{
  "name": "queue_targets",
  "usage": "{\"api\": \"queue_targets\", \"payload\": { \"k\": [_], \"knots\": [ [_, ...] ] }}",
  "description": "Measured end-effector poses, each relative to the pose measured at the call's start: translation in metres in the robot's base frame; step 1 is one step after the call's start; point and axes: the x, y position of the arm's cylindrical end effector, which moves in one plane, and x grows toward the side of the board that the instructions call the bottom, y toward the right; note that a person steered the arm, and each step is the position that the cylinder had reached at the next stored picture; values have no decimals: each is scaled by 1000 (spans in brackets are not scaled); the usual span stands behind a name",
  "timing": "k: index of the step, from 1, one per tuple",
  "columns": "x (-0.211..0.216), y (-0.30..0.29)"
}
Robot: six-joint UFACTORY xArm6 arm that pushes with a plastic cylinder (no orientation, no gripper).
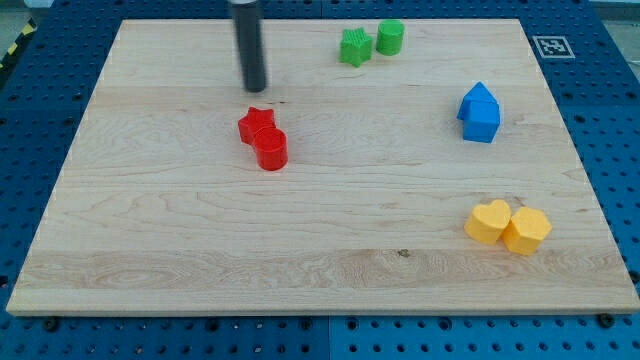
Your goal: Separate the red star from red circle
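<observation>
The red star lies left of the board's centre, touching the red circle, which sits just below and to its right. My tip is the lower end of the dark rod coming down from the view's top. It stands a short way above the red star, apart from it.
A green star and a green circle sit together at the top. Two blue blocks touch at the right. A yellow heart and a yellow hexagon touch at the lower right. The wooden board has blue pegboard around it.
</observation>
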Motion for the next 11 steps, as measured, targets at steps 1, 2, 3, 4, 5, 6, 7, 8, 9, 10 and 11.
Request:
{"api": "queue_targets", "payload": {
  "k": [1, 2, 3, 4, 5, 6, 7, 8, 9, 10, 11],
  "knots": [
    [44, -50],
    [65, -50],
    [65, -38],
    [67, 11],
    [79, 58],
    [80, 86],
    [103, 86],
    [122, 88],
    [116, 96],
    [94, 100],
    [82, 117]
  ]
}}
